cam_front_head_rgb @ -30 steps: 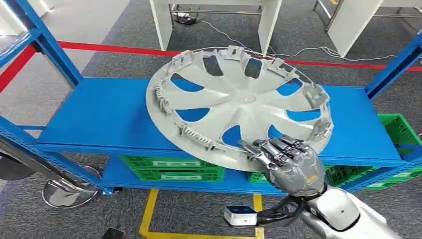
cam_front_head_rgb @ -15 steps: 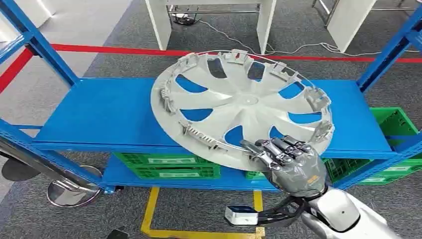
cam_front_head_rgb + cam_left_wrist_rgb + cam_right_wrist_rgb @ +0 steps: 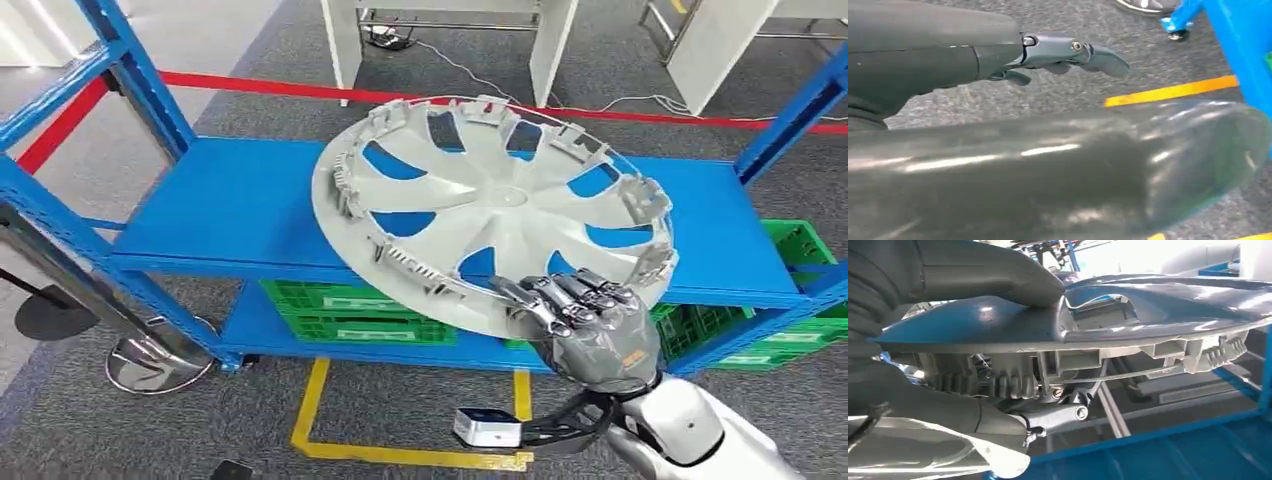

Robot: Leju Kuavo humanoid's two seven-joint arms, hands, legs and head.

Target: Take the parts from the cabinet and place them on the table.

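A large grey wheel cover (image 3: 500, 205) with curved spokes hangs tilted above the blue cabinet shelf (image 3: 230, 210), its near rim out past the shelf's front edge. My right hand (image 3: 590, 335) grips that near rim from below, fingers curled over the edge. In the right wrist view the thumb (image 3: 988, 275) presses on one face of the wheel cover (image 3: 1158, 315) and the darker fingers lie under the clip ring. My left hand (image 3: 1063, 52) hangs over the grey floor with its fingers apart, holding nothing.
Green crates (image 3: 350, 315) sit on the lower shelf, and another green crate (image 3: 800, 250) is at the right end. Blue uprights (image 3: 140, 75) frame the cabinet. White table legs (image 3: 545, 45) stand beyond a red floor line (image 3: 260, 85). Yellow tape (image 3: 310, 410) and a round metal base (image 3: 155, 365) are on the floor.
The whole picture has shifted, so the camera has moved. My right hand keeps its grip on the wheel cover, which sits a little further out over the shelf's front edge.
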